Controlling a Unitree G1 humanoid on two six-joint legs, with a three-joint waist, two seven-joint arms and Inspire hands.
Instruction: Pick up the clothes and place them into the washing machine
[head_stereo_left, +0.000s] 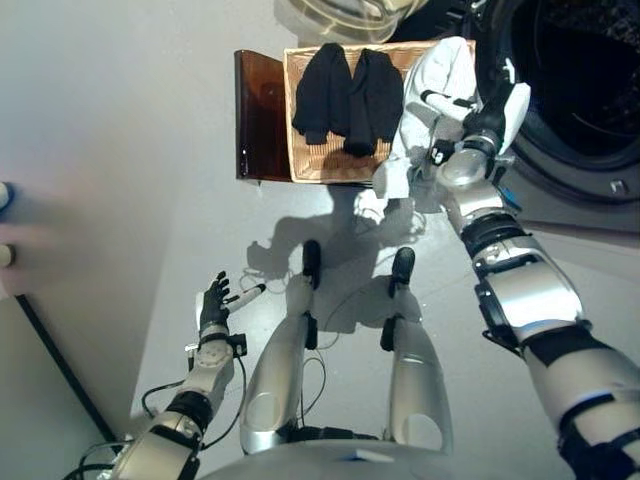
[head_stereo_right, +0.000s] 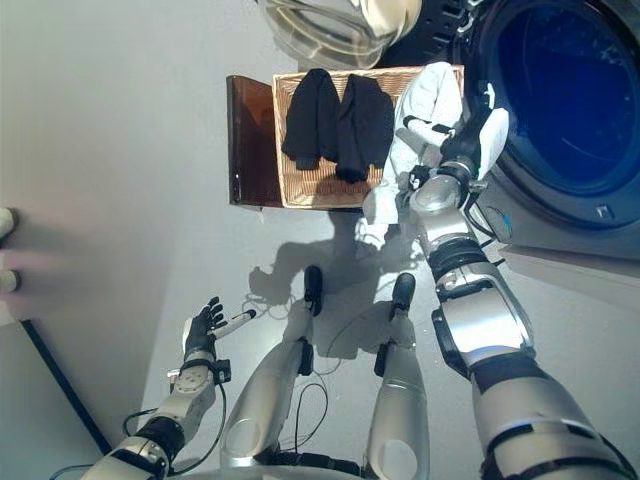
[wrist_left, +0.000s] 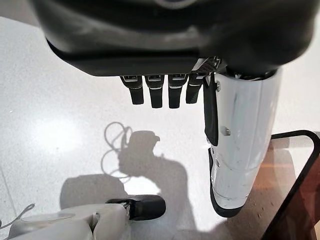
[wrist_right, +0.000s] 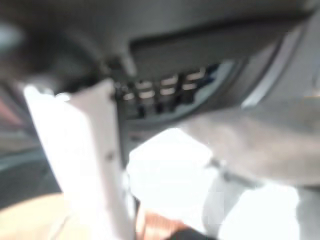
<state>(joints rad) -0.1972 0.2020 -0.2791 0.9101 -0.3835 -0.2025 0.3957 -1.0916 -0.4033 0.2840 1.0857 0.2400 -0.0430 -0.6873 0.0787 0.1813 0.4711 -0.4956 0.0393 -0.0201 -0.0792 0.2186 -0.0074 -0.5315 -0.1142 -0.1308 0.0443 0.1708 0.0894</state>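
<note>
A white garment (head_stereo_left: 432, 75) lies at my right hand (head_stereo_left: 487, 122), which is open just in front of the washing machine's dark drum opening (head_stereo_right: 580, 100). The cloth trails down over the basket's right edge toward the floor (head_stereo_right: 378, 205). Black clothes (head_stereo_left: 348, 92) lie in the shallow wicker basket (head_stereo_left: 318, 162), which rests on the dark brown box (head_stereo_left: 258, 110). My left hand (head_stereo_left: 214, 300) is low at my left side above the floor, open and empty. Its straight fingers (wrist_left: 155, 92) also show in the left wrist view.
The machine's round glass door (head_stereo_right: 325, 30) stands open beyond the basket. The machine's front panel (head_stereo_left: 600, 190) is on the right. Blurred pale shapes (head_stereo_left: 8, 250) sit at the far left edge. A dark strip (head_stereo_left: 50, 365) runs along the floor at lower left.
</note>
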